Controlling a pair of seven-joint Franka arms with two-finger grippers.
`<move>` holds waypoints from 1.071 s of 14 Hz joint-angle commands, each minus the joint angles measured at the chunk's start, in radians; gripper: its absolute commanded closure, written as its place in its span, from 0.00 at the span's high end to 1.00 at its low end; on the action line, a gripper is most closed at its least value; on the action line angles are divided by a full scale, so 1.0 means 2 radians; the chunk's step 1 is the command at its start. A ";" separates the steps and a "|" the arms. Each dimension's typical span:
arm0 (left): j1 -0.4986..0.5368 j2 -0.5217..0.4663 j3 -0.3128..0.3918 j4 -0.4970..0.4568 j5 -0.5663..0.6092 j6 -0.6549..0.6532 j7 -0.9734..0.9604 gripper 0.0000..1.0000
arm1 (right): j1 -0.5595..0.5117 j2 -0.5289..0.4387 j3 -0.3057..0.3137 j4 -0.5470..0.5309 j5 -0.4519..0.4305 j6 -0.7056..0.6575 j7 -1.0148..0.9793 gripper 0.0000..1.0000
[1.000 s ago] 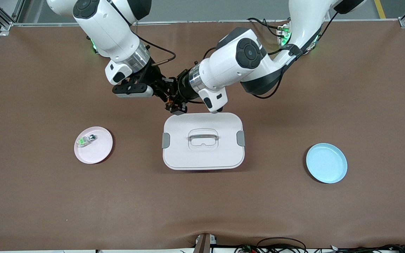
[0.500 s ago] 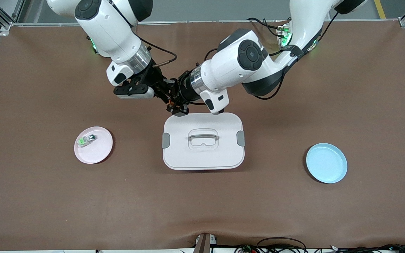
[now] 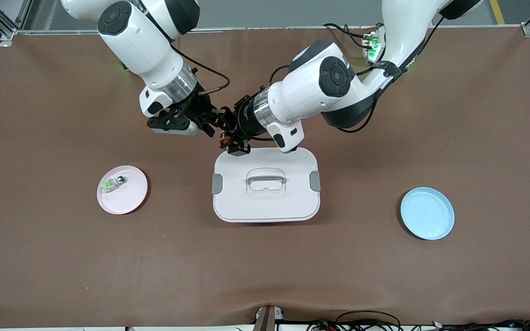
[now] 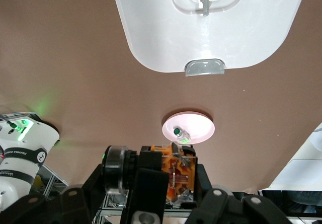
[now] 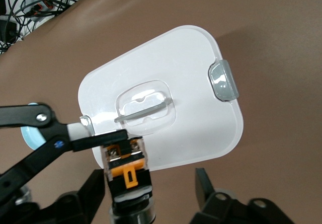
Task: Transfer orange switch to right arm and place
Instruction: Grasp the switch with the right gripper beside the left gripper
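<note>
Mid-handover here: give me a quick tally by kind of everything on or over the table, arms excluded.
Plates: 2, the pink plate and the blue plate
Lidded white boxes: 1, the white box
Small components: 2, the orange switch up in the left gripper, and the green-and-clear component on the pink plate
Total: 5

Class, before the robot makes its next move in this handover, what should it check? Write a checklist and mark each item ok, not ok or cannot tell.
1. Left gripper shut on the orange switch, over the white box's edge: ok.
2. Right gripper open to receive: ok.
3. Switch sits between the right gripper's fingers: ok, though off-centre.
4. Right gripper has its own hold on the switch: not ok, not yet closed.
5. Pink plate has bare room beside the green-and-clear component: ok.
</note>
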 commanded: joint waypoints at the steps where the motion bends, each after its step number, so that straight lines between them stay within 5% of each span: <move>1: -0.006 -0.007 -0.005 0.007 -0.018 0.005 -0.004 0.04 | 0.006 0.024 0.004 0.008 0.011 0.024 0.009 0.83; 4: -0.007 -0.007 -0.006 0.007 -0.018 0.005 -0.004 0.04 | 0.008 0.027 0.004 0.018 0.011 0.024 0.009 0.13; 5: -0.007 -0.008 -0.005 0.005 -0.018 0.005 -0.004 0.03 | 0.008 0.031 0.004 0.024 0.011 0.024 0.011 0.00; 11: -0.012 -0.010 -0.007 0.005 -0.028 0.005 -0.007 0.05 | 0.009 0.036 0.004 0.033 0.011 0.023 0.012 0.00; 12: -0.012 -0.008 -0.006 0.005 -0.028 0.005 -0.005 0.11 | 0.009 0.036 0.004 0.033 0.011 0.024 0.012 0.00; 14: -0.014 -0.008 -0.006 0.005 -0.028 0.005 -0.002 0.49 | 0.009 0.036 0.004 0.033 0.011 0.024 0.012 0.00; 15: -0.014 -0.008 -0.006 0.005 -0.028 0.005 0.001 0.55 | 0.009 0.036 0.004 0.033 0.011 0.024 0.012 0.00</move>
